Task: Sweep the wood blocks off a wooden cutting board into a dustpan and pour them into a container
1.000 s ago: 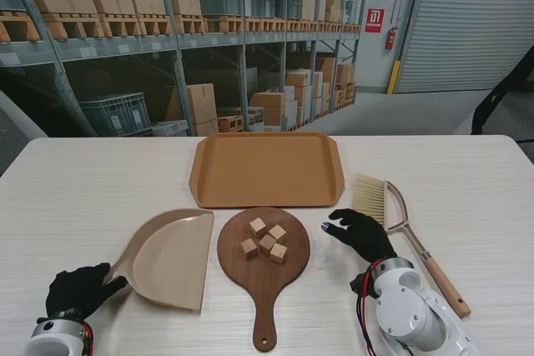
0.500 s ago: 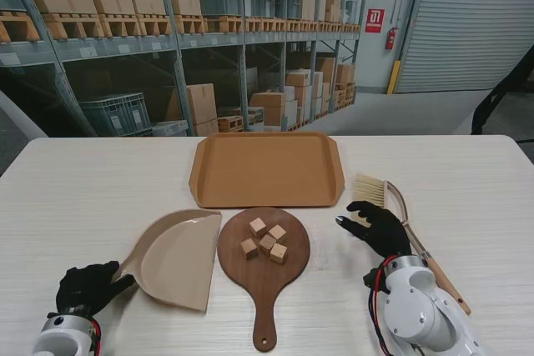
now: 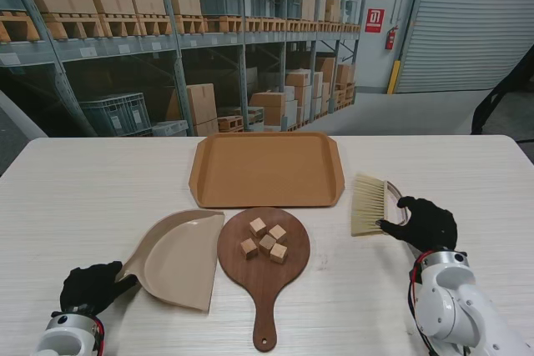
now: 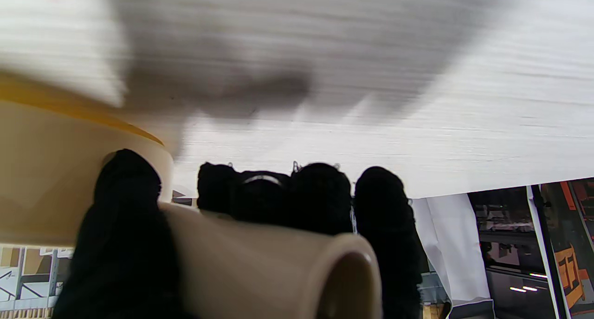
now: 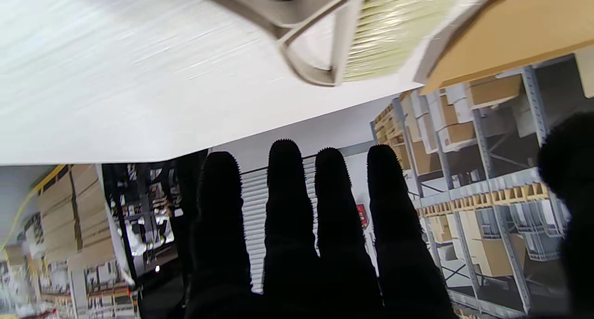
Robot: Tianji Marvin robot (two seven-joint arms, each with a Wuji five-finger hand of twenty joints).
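Note:
Several small wood blocks (image 3: 265,238) lie on the round dark cutting board (image 3: 288,268) in the middle. Just left of the board, almost touching its edge, is the beige dustpan (image 3: 179,256). My left hand (image 3: 92,288) is shut on its handle, and in the left wrist view the fingers (image 4: 320,193) wrap the dustpan handle (image 4: 260,272). The brush (image 3: 370,202) lies to the right of the board. My right hand (image 3: 425,221) hovers over its frame, open, with the fingers (image 5: 287,193) pointing sideways. The hand and arm hide the brush handle.
An orange-brown tray (image 3: 267,168) sits farther from me, behind the board; its corner (image 5: 510,31) shows in the right wrist view. The table's far edge borders warehouse shelving.
My right hand has moved right, from beside the cutting board to over the brush. My left hand has slid the dustpan a little to the right, closer to the board.

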